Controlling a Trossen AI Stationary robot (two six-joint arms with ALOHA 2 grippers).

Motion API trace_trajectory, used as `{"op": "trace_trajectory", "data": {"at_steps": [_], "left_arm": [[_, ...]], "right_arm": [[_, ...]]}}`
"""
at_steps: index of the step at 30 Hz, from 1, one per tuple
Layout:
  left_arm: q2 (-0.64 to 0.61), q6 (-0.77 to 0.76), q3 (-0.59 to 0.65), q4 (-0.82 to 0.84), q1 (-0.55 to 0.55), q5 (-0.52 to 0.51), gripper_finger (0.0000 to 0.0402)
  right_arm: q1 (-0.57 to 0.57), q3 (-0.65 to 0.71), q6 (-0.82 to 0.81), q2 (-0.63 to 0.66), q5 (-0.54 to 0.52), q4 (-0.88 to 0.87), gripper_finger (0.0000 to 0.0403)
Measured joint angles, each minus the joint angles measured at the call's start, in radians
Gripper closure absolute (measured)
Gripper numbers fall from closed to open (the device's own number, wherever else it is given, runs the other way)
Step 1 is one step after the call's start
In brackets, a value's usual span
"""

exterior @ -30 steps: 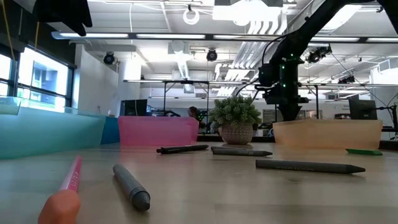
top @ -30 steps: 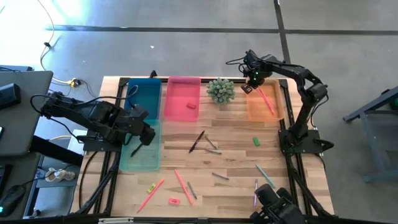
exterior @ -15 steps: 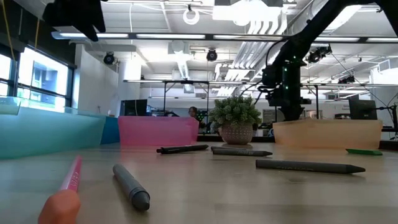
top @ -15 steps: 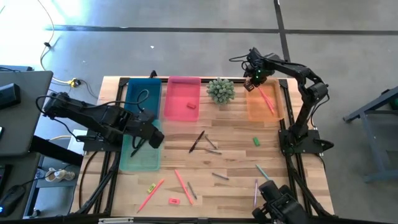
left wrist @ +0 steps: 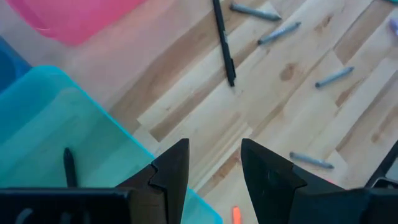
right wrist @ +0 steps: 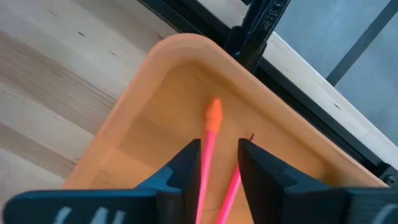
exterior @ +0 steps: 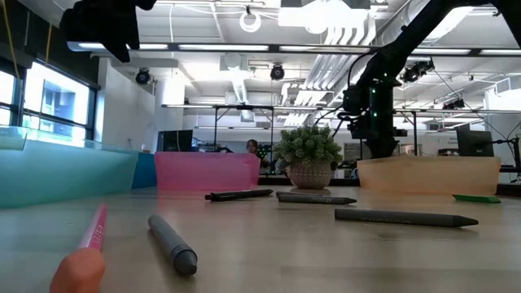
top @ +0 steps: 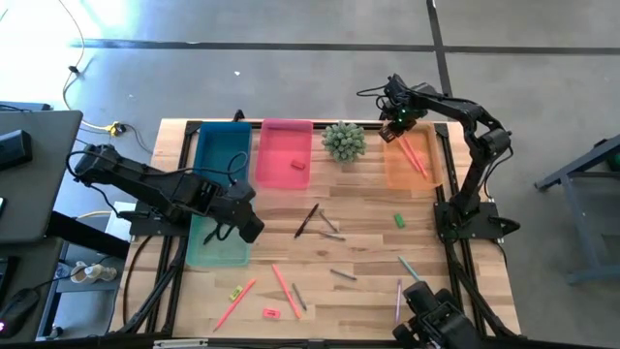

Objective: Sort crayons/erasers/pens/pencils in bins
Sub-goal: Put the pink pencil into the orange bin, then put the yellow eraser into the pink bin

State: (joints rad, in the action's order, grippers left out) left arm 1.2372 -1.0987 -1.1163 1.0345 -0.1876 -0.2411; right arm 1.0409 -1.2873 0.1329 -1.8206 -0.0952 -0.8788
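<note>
Your orange bin (top: 412,165) at the table's far right already holds two pink pencils (right wrist: 207,155), the right gripper (top: 393,121) above it spread apart as if letting go, while the left gripper (top: 247,221), parted and empty, hangs beside the teal bin (top: 218,247), likely seeking something nearer the table's front

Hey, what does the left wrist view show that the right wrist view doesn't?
Only the left wrist view shows the teal bin holding a dark pen, a corner of the pink bin, and a black pen and grey crayons loose on the table. Only the right wrist view shows the orange bin with two pink pencils. Both show wooden tabletop and that arm's own parted fingers.
</note>
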Motion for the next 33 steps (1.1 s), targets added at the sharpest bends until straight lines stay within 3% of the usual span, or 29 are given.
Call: {"op": "trace_trajectory", "data": {"at_steps": [9, 16, 33], "left_arm": [[0.056, -0.134, 0.000, -0.018, -0.098, 0.028, 0.0268], [0.099, -0.181, 0.000, -0.033, -0.179, 0.032, 0.0268], [0.148, -0.476, 0.001, -0.028, -0.418, 0.057, 0.0268]], "right_arm": [[0.000, 0.000, -0.001, 0.042, 0.000, -0.043, 0.0274], [-0.020, 0.000, -0.054, 0.180, 0.000, -0.064, 0.0274], [-0.171, 0.000, -0.261, 0.505, -0.005, -0.110, 0.0274]]}}
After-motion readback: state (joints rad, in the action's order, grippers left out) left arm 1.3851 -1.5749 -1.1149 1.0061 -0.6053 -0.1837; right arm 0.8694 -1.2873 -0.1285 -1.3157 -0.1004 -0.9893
